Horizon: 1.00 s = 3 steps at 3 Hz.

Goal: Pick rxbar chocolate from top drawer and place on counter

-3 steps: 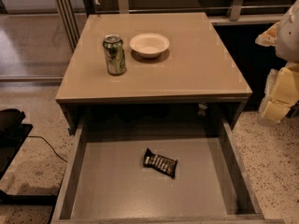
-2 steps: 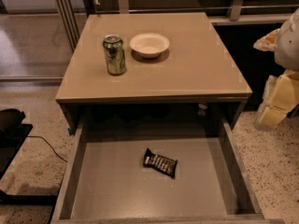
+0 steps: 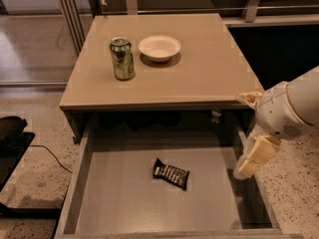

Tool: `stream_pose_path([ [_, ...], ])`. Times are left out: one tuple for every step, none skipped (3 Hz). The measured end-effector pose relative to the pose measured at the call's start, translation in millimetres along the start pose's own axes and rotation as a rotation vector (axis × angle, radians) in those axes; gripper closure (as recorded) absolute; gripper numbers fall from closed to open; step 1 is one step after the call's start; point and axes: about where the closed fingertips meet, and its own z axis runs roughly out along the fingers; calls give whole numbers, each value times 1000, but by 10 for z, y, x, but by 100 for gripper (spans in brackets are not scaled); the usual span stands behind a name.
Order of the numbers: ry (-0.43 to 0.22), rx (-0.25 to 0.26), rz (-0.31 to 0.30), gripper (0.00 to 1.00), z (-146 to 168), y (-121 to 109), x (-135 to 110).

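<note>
The rxbar chocolate [image 3: 171, 173], a black wrapper with white lettering, lies flat near the middle of the open top drawer [image 3: 114, 203]. The tan counter [image 3: 199, 68] is above the drawer. My gripper [image 3: 254, 156] is at the right, over the drawer's right side, to the right of the bar and apart from it. It hangs from the white arm [image 3: 294, 108] and holds nothing that shows.
A green can [image 3: 122, 59] and a white bowl [image 3: 159, 48] stand on the counter's back left part. A dark object and cable [image 3: 15, 138] lie on the speckled floor at the left. Metal rails run behind the counter.
The arm and gripper have moved left and down, from beside the counter's right edge to over the drawer's right side. The bar, can and bowl have not moved.
</note>
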Motion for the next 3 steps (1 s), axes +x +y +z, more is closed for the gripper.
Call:
stream_pose_path([
  [-1,-1,2,0,102,26,-7],
  [-68,-22,31,0,501,77,25],
  [-158,-19,77,0,949,79,76],
])
